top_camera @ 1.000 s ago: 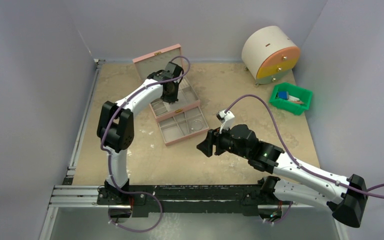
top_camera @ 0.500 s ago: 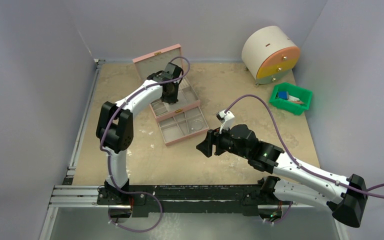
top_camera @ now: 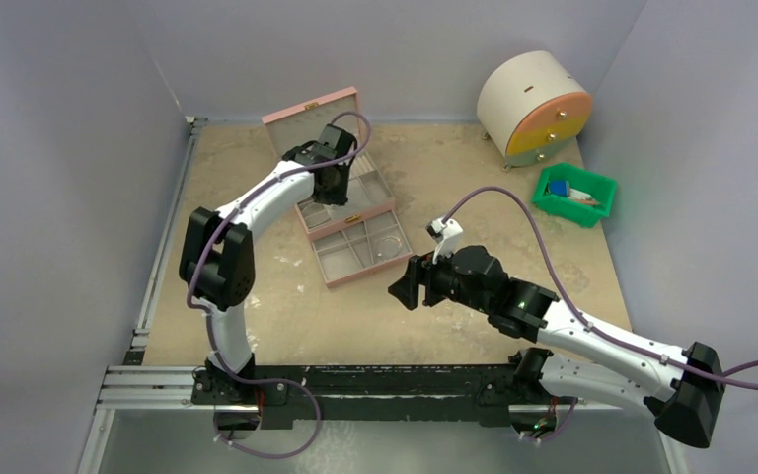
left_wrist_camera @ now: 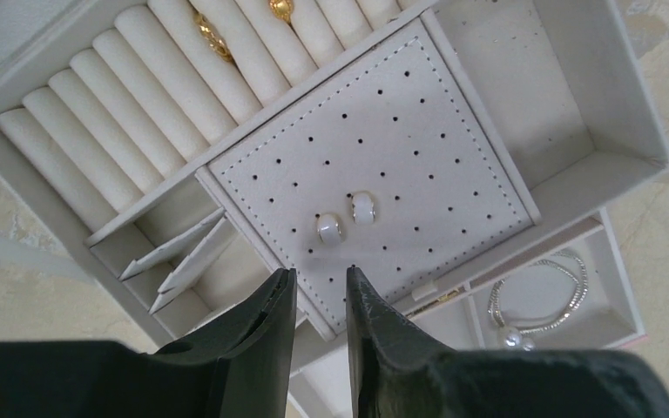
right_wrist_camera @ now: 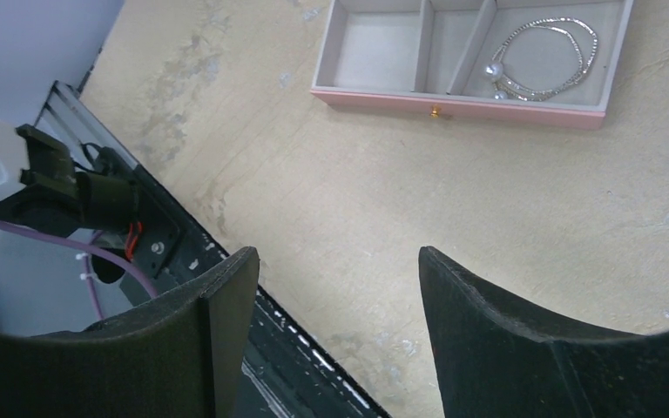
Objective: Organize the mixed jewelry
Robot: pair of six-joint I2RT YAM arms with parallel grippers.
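The pink jewelry box lies open, its drawer pulled out toward me. In the left wrist view two gold rings sit in the white ring rolls. Two small pearly studs rest on the perforated pad. A silvery bracelet with a pearl lies in the drawer's right compartment. My left gripper hovers over the pad's near edge just below the studs, its jaws a little apart with nothing between them. My right gripper hangs open and empty over bare table, near the drawer.
A round cream cabinet with an orange and yellow front stands at the back right. A green bin with blue items sits in front of it. The box's lid stands up behind the left gripper. A black rail runs along the near edge.
My left gripper's jaws have parted slightly and the left arm's elbow has swung a little to the left. The right arm has stayed put.
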